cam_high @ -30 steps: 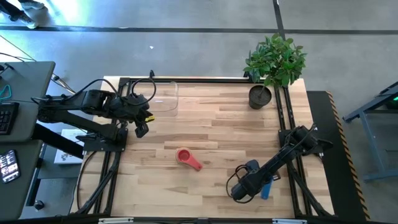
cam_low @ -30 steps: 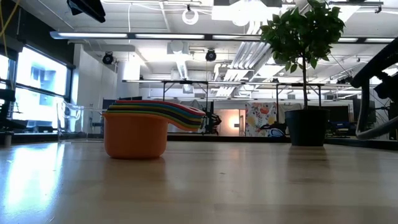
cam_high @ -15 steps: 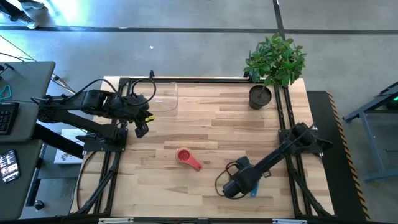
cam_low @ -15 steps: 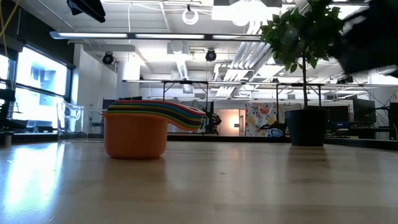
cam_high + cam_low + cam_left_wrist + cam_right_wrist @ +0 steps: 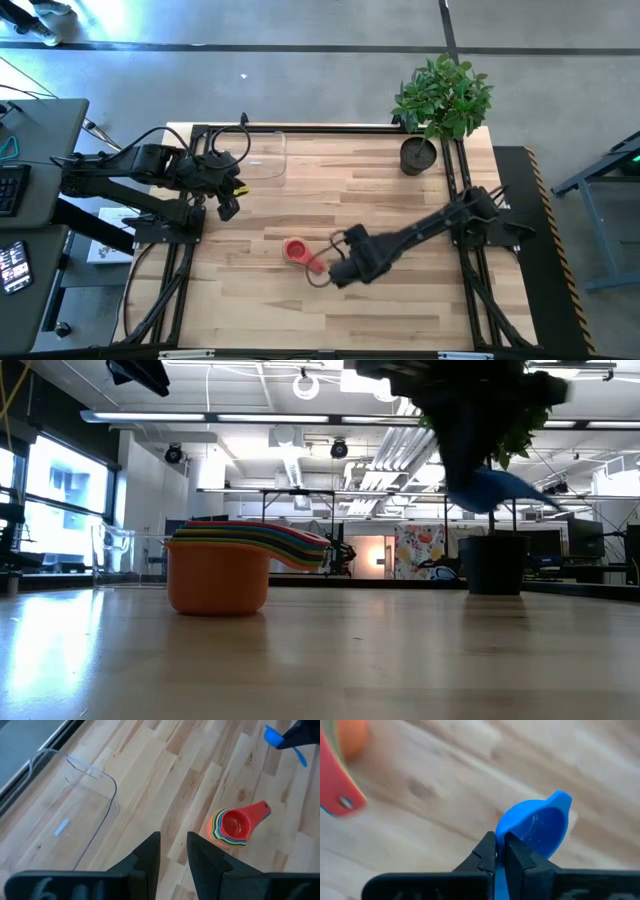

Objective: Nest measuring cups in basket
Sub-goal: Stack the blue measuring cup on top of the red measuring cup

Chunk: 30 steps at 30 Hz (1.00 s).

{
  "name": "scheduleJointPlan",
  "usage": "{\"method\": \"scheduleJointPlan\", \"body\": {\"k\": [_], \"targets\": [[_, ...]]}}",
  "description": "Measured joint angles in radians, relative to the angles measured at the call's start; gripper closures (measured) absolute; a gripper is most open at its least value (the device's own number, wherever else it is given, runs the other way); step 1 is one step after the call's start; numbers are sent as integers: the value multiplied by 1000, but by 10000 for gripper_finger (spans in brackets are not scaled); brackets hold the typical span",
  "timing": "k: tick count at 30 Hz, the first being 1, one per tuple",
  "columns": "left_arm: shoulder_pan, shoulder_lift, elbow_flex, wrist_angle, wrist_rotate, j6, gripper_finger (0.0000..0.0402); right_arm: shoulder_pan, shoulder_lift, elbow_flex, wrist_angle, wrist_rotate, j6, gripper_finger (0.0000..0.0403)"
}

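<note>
A stack of nested measuring cups (image 5: 297,251), red on top and orange at the bottom (image 5: 218,570), stands on the table's middle with its handles toward the right near side. It also shows in the left wrist view (image 5: 235,825). My right gripper (image 5: 331,275) hovers just right of the stack's handles, shut on the blue measuring cup (image 5: 535,827). The clear basket (image 5: 262,155) sits at the far left (image 5: 65,820). My left gripper (image 5: 173,851) is open and waits above the table's left edge (image 5: 227,208), near the basket. My right gripper pinches the blue cup between its two fingers where the handle joins the bowl's rim (image 5: 501,851). The bowl stands out beyond the fingertips. The cup is lifted clear of the table (image 5: 490,488), hanging below the gripper with its bowl tilted.
A dark round plant pot (image 5: 419,156) with a leafy plant stands at the far right corner (image 5: 492,565). Bare wood lies between the stack and the basket (image 5: 330,190). Black frame rails run along the left and right table edges.
My right arm has swung from the near right corner toward the table's left and a little toward the far edge, carrying the blue cup in the air until it is beside the stack's handles. The stack, the basket and my left arm have kept still.
</note>
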Motion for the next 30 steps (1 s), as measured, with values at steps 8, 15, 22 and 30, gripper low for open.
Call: {"method": "scheduleJointPlan", "body": {"k": [8,15,22,30], "targets": [[0,0,0,-13,68,-87,316,-133,-1,112,36,56,-301,402],[0,0,0,-74,152,-183,316,-235,-1,208,192,75,-558,402],[0,0,0,-168,169,-217,316,-291,-1,267,420,21,-767,402],[0,0,0,-186,158,-216,316,-302,1,286,597,-120,-854,402]]}}
